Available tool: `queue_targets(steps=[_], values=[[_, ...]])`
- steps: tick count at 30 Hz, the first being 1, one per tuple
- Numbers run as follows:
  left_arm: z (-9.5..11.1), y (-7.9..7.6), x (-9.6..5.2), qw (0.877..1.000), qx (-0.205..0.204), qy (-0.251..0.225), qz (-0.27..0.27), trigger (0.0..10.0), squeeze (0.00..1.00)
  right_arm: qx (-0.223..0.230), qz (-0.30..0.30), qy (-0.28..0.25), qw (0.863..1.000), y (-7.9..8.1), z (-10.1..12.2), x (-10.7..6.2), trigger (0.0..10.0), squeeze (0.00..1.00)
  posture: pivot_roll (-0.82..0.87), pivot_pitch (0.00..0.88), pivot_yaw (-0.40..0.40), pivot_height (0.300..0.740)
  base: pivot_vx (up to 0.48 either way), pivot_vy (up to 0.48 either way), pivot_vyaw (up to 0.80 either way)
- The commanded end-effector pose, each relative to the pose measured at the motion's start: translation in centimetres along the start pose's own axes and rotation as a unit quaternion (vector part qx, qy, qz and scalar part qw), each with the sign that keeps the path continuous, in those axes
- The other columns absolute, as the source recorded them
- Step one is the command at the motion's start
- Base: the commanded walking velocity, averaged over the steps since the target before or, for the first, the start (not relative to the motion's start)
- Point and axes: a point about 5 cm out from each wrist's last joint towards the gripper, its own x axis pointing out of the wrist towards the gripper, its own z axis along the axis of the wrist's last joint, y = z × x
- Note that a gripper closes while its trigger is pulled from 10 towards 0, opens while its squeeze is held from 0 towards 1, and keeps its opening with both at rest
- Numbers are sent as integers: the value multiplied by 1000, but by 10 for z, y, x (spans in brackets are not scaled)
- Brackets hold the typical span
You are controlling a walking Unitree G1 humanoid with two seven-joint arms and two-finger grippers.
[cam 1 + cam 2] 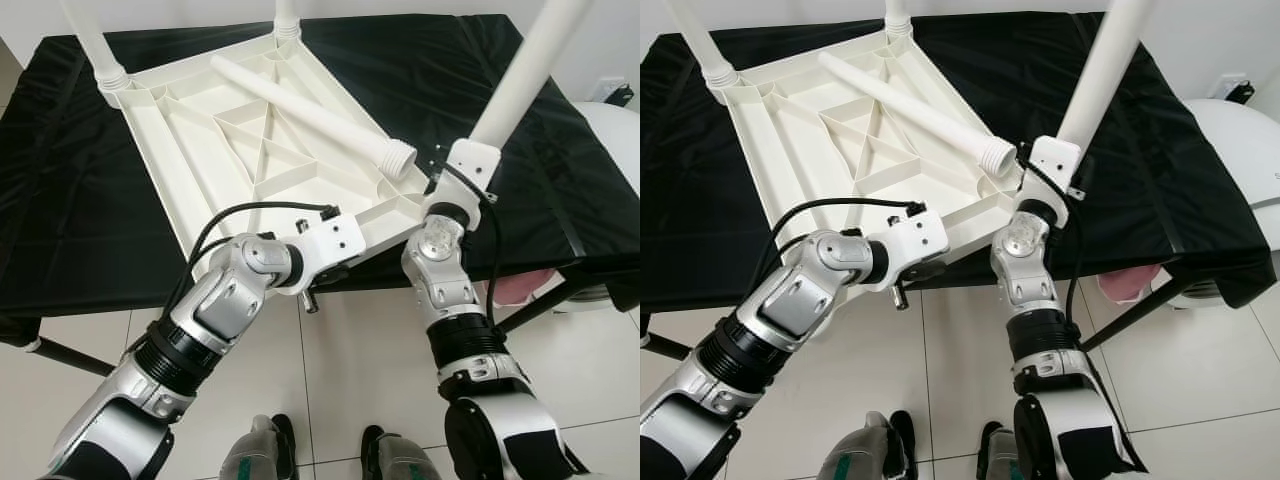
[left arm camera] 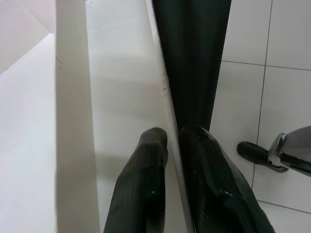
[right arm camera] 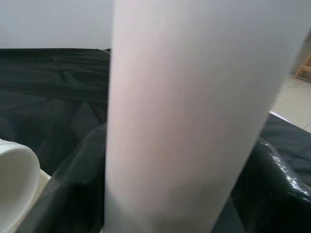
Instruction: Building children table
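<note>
The right hand (image 3: 160, 194) pinches an upright table leg (image 1: 530, 70) over the upturned tabletop's (image 1: 250, 150) near-right corner; the left hand (image 2: 170, 160) pinches its near rim.

Upturned tabletop (image 1: 240, 150) lies on the cloth-covered bench (image 1: 60, 200), left of centre. A loose leg (image 1: 310, 112) lies across its underside. Two legs (image 1: 95, 45) stand at its far corners; another (image 1: 525, 70) stands at its near right corner.

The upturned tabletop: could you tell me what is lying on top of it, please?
A loose white leg lies across the tabletop's ribs. The black cloth beneath it is covered there.
</note>
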Motion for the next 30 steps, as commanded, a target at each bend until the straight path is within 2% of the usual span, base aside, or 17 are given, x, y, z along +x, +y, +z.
queue_targets(steps=[1,11,15,16,17,18,19,20,28,30], values=[[-6,4,-1,1000,-2,18,10,10000,0,-39,-57,80,994,-32,-38,1,10000,0,-117,207,33,740,0,0,0],[-6,4,-1,1000,-3,17,11,10000,0,-38,-46,77,995,-29,-36,2,10000,0,-116,201,31,740,0,0,0],[-5,5,-1,1000,-3,16,13,10000,0,-25,-25,74,997,-25,-32,5,10000,0,-116,199,29,740,0,0,0],[-5,5,-1,1000,-2,16,14,10000,0,-23,-22,75,997,-24,-31,5,10000,1000,-117,197,28,740,0,0,0],[-5,5,-1,1000,-2,16,14,10000,0,-26,-23,72,997,-24,-31,5,10000,1000,-117,197,28,740,0,0,0],[-5,5,-1,1000,-2,15,15,10000,0,-25,-18,73,997,-24,-31,6,10000,573,-119,197,27,740,0,0,0],[-5,6,-1,1000,-2,15,15,10000,0,-24,-14,74,997,-24,-31,6,10000,573,-119,197,27,740,0,0,0],[-5,6,0,1000,-2,15,15,10000,0,-26,-13,72,997,-24,-30,7,10000,0,-120,197,28,740,0,0,0],[-4,7,0,1000,-2,14,16,10000,0,-24,53,84,995,-19,-31,10,10000,0,-123,200,29,740,0,0,0],[-4,7,-1,1000,-2,13,17,10000,0,-24,100,89,991,-17,-33,10,10000,0,-123,200,29,740,0,0,0]])
